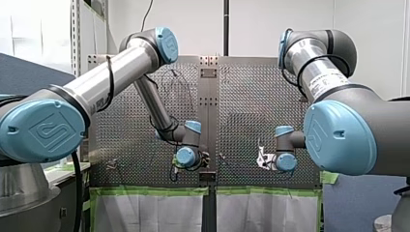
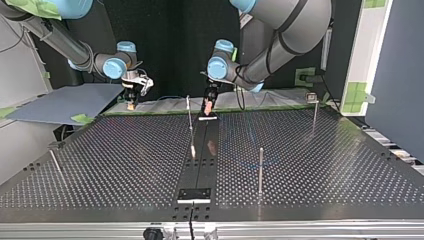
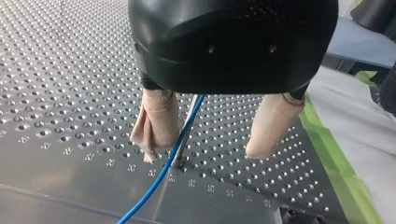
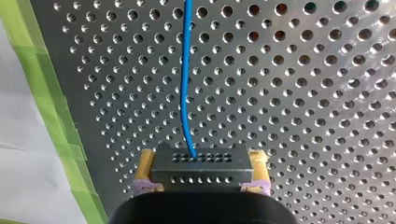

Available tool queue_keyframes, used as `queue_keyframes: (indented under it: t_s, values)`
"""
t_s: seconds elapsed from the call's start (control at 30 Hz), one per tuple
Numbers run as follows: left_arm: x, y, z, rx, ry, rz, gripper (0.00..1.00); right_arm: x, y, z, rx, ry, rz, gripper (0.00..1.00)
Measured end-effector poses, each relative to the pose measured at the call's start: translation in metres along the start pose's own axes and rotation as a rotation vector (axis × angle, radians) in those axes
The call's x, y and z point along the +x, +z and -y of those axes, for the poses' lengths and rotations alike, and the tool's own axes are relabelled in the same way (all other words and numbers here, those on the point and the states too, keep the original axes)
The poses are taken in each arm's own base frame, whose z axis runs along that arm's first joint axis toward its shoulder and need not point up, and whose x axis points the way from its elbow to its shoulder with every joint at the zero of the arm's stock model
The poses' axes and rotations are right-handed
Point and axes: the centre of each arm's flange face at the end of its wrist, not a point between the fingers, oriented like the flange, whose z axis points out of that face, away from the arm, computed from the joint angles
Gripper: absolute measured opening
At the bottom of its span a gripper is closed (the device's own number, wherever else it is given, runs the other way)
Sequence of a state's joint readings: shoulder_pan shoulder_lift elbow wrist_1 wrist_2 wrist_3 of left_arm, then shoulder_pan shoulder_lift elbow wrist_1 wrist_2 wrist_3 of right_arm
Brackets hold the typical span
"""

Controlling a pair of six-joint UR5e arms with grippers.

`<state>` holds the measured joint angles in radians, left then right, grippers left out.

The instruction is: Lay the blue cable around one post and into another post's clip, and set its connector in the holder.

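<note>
Nearest the right wrist camera is the black connector (image 4: 201, 172), clamped between the yellow pads (image 4: 145, 170) of my right claw (image 4: 201, 158). It has not reached any holder. From the connector the blue cable (image 4: 185, 70) runs straight ahead over the perforated counter (image 4: 303, 93).

My left claw (image 3: 201, 153) hangs with its beige pads (image 3: 156, 116) apart and gripping nothing. The cable passes between the pads, close beside one of them and hard against a thin metal post (image 3: 186, 130) — whether it touches the post I cannot tell. No clip shows on that post from here.

I judge the step in hand to be routing the cable around this post. To do it well, the right claw's hold on the connector should stay firm and square, so that the cable neither twists nor slips. The left claw should shut on the cable alone, clear of the post, and low near the counter. Then I would lead the cable round with gentle tension — a slack cable would ride up and off the post, and a hard pull could bend the post or drag the connector askew.
</note>
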<state>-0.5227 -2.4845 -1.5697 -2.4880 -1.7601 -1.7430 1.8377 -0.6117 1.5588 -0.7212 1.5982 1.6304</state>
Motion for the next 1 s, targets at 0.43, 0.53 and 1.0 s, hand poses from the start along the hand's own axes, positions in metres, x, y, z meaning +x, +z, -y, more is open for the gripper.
queue_keyframes:
  t_s: [0.43, 0.53, 1.0]
  values:
    - [-0.022, -0.019, 0.027, 0.106, 0.086, -0.006, 1.00, -0.001, -0.001, 0.000, -0.001, 0.000, 0.008, 0.05]
    - [-0.022, -0.022, 0.030, 0.113, 0.092, -0.015, 1.00, -0.001, -0.001, 0.000, -0.001, 0.000, 0.009, 0.05]
    - [-0.020, -0.026, 0.032, 0.110, 0.106, -0.039, 1.00, -0.002, -0.001, 0.000, 0.000, 0.002, 0.011, 0.05]
